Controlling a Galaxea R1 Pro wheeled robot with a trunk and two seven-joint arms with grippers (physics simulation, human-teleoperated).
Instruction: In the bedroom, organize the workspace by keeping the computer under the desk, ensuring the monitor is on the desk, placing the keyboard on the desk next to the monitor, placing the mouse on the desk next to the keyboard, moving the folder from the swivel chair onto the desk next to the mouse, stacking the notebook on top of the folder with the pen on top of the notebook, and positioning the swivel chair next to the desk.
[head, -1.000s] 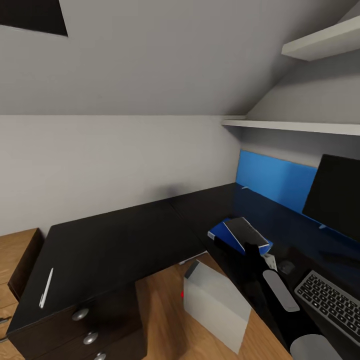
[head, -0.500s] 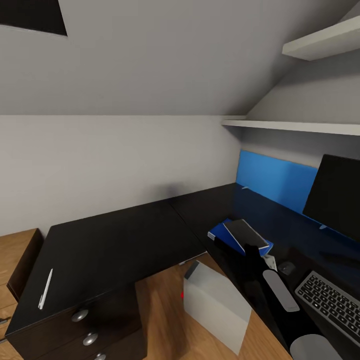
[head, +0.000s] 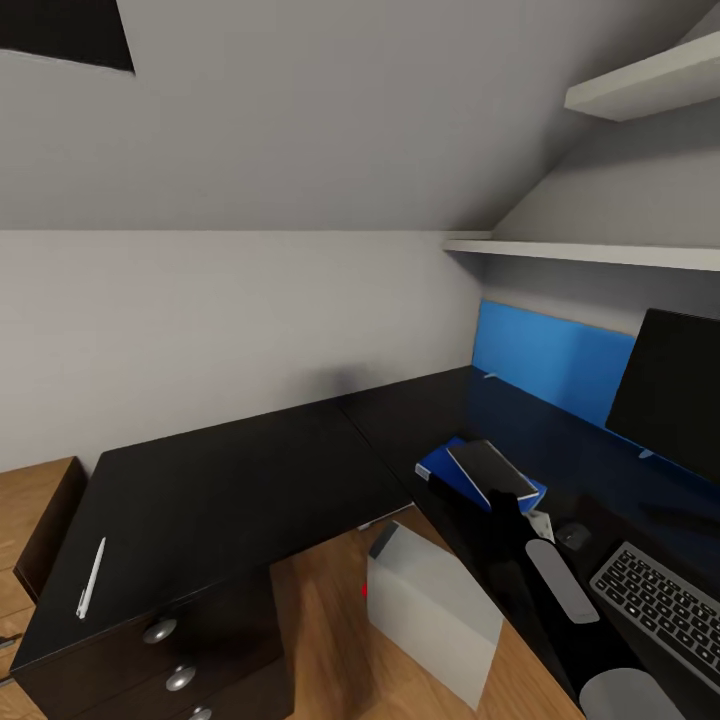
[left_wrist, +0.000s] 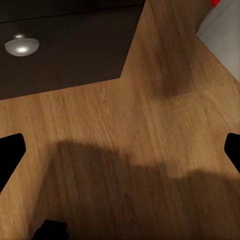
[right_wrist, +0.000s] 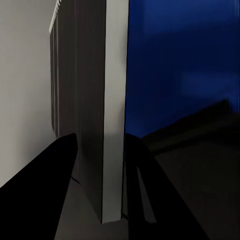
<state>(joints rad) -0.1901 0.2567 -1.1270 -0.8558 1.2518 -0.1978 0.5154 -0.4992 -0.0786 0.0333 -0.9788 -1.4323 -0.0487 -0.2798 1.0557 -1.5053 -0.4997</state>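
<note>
A dark notebook (head: 489, 468) lies on the blue folder (head: 441, 467) on the black desk (head: 230, 490). My right gripper (head: 506, 498) holds the notebook's near edge. In the right wrist view the grey slab of the notebook (right_wrist: 95, 100) stands between the two black fingers (right_wrist: 55, 175), with the blue folder (right_wrist: 190, 60) behind it. A white pen (head: 92, 577) rests on the desk's left end. The monitor (head: 670, 392), keyboard (head: 662, 603) and mouse (head: 573, 534) are on the right wing. The computer (head: 432, 601) stands on the floor under the desk. My left gripper (left_wrist: 120, 155) hangs open over the wood floor.
Drawers with round knobs (head: 160, 629) sit under the desk's left end, and one knob (left_wrist: 21, 46) is seen from the left wrist. White shelves (head: 590, 252) run above the right wing, with a blue panel (head: 550, 360) behind the monitor. A wooden cabinet (head: 30, 510) stands at the far left.
The notebook has sunk very slightly toward the folder in my right gripper. Nothing else has moved.
</note>
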